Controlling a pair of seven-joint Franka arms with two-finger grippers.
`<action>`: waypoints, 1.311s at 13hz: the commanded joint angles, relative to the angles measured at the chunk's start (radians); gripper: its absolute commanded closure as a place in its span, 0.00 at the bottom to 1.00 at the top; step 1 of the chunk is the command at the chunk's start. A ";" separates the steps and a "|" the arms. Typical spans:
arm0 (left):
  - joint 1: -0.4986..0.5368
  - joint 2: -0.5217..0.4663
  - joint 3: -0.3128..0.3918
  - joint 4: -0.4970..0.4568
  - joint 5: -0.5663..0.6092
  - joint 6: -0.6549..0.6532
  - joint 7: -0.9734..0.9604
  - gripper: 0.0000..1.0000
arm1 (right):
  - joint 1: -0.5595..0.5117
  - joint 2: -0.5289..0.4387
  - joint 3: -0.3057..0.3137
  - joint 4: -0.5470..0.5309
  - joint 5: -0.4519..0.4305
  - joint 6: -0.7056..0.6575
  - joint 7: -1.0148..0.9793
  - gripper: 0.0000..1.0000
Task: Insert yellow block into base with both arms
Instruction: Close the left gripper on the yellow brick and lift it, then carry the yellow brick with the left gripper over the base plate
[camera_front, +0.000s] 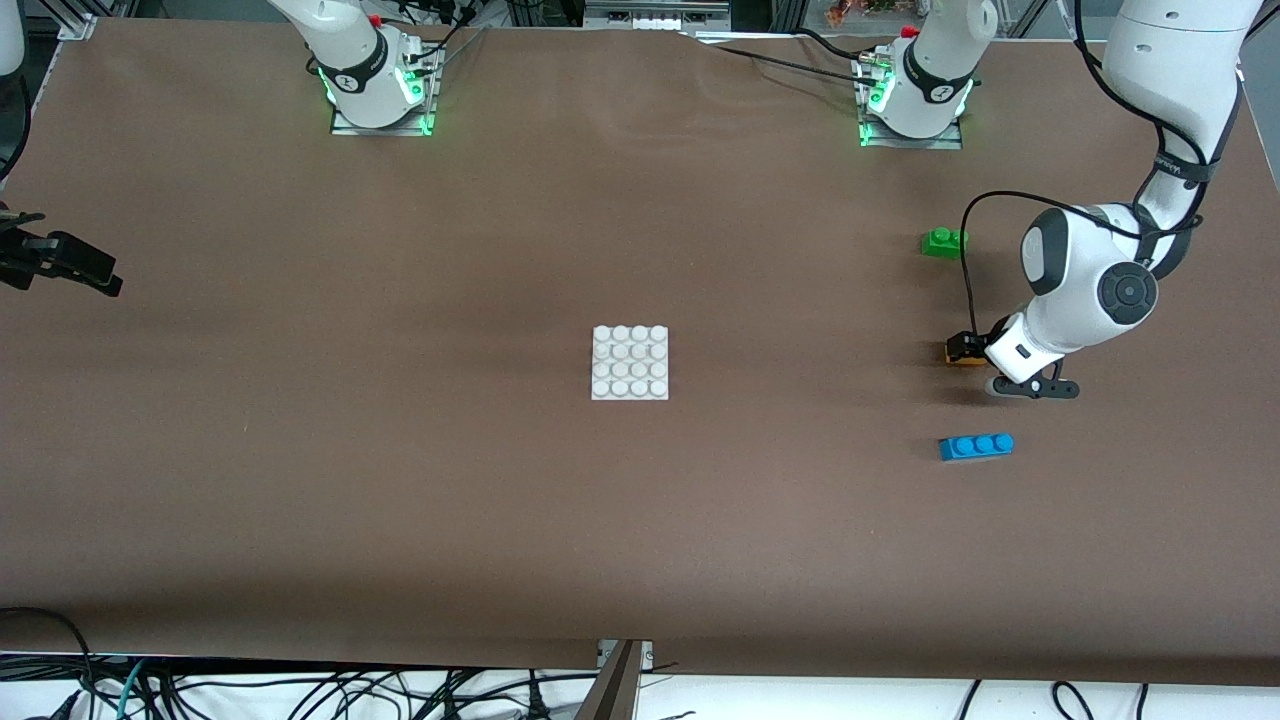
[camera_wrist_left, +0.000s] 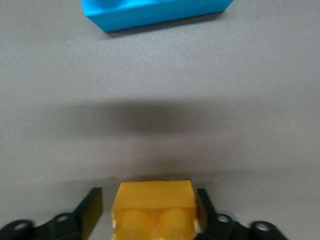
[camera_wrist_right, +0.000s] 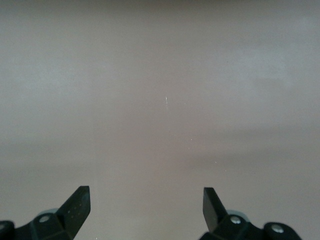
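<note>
Left wrist view: left end effector (camera_wrist_left: 150, 212) spread astride yellow block (camera_wrist_left: 155, 212), one finger apart. Right end effector (camera_wrist_right: 147, 207) spread, waiting.

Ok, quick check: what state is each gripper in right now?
Left gripper: jaws open around the yellow block, one finger touching, the other apart; not clamped.
Right gripper: jaws open, holding nothing, waiting over bare table.

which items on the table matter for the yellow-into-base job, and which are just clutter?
In play:
- yellow block, between the left claw fingers, one finger touching, a gap at the other
- base, mid-table
- right claw, open, waiting over bare table at the right arm's end

Lying about:
- green brick, farther from the front camera than the yellow block
- blue brick, nearer
</note>
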 joint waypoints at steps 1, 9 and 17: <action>0.005 -0.028 -0.006 -0.019 -0.024 0.006 0.026 0.59 | -0.013 0.005 0.013 0.019 -0.009 -0.010 -0.002 0.00; 0.003 -0.079 -0.056 0.053 -0.039 -0.071 0.018 1.00 | -0.011 0.005 0.014 0.019 -0.006 -0.015 0.000 0.00; -0.122 -0.041 -0.187 0.327 -0.163 -0.344 -0.104 1.00 | -0.008 0.003 0.014 0.019 -0.006 -0.016 -0.002 0.00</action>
